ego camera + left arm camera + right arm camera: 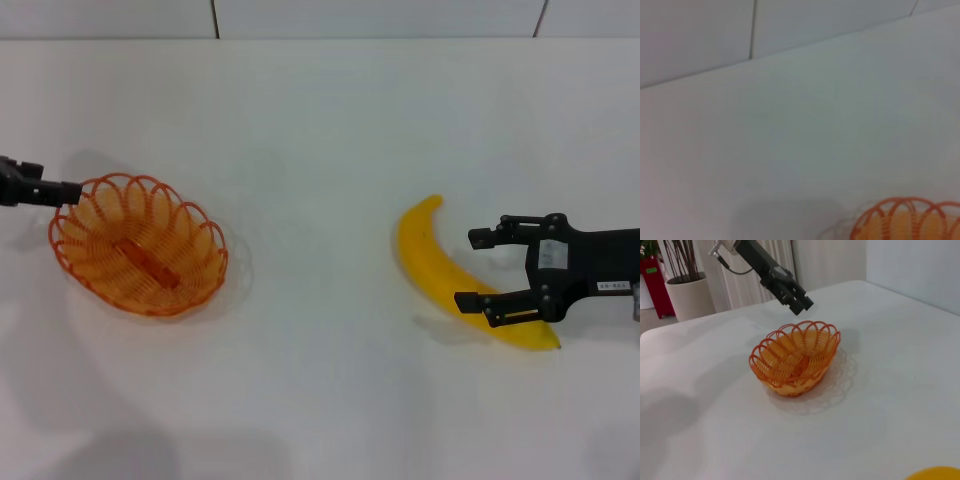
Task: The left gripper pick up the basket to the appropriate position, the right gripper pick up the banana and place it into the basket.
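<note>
- The basket (138, 245) sits on the left side of the white worktop (320, 140), upright, nothing in it, just its orange wire weave showing.
- The left claw (62, 190) is at the basket's far-left rim, fingertips right at the looped edge. The fingers are mostly open, but I can't tell whether they're actually around the rim or just sitting above it, so I'm not calling it.
- The left wrist view only catches a slice of the basket rim (905, 220) plus bare worktop and the wall behind.
- The banana (450, 280) lies flat on the right side, well apart from the basket, with its pointed tip toward the far side and its other end nearer and further right.
- The right claw (480, 270) is spread wide open, coming in from the right edge. One finger (500, 234) is on the far side of the banana, the other (495, 305) overlaps its near end. It isn't gripping anything.
- A sliver of the banana (935, 474) shows in the right wrist view.
</note>
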Motion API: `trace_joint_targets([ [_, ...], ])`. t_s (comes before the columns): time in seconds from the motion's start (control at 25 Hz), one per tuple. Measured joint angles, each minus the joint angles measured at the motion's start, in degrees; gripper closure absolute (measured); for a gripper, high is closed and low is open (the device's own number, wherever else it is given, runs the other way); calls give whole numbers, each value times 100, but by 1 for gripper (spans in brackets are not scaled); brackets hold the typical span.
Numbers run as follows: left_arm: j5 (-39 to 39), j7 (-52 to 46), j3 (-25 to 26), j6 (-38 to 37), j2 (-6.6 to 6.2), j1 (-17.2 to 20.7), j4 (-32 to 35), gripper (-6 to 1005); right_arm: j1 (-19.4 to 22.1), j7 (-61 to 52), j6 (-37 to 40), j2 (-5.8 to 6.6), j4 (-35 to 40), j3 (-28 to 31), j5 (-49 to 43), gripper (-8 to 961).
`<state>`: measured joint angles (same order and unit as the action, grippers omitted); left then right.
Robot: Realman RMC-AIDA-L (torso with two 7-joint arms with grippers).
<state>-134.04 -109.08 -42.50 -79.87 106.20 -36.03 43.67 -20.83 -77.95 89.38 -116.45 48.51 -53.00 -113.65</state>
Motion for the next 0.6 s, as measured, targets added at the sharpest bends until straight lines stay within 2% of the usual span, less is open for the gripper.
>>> trace_joint_targets([
  [0.6,-795,-13,-13,528,277,-290,-202,345,-107,-9,1,5,-146,-9,-113,72],
])
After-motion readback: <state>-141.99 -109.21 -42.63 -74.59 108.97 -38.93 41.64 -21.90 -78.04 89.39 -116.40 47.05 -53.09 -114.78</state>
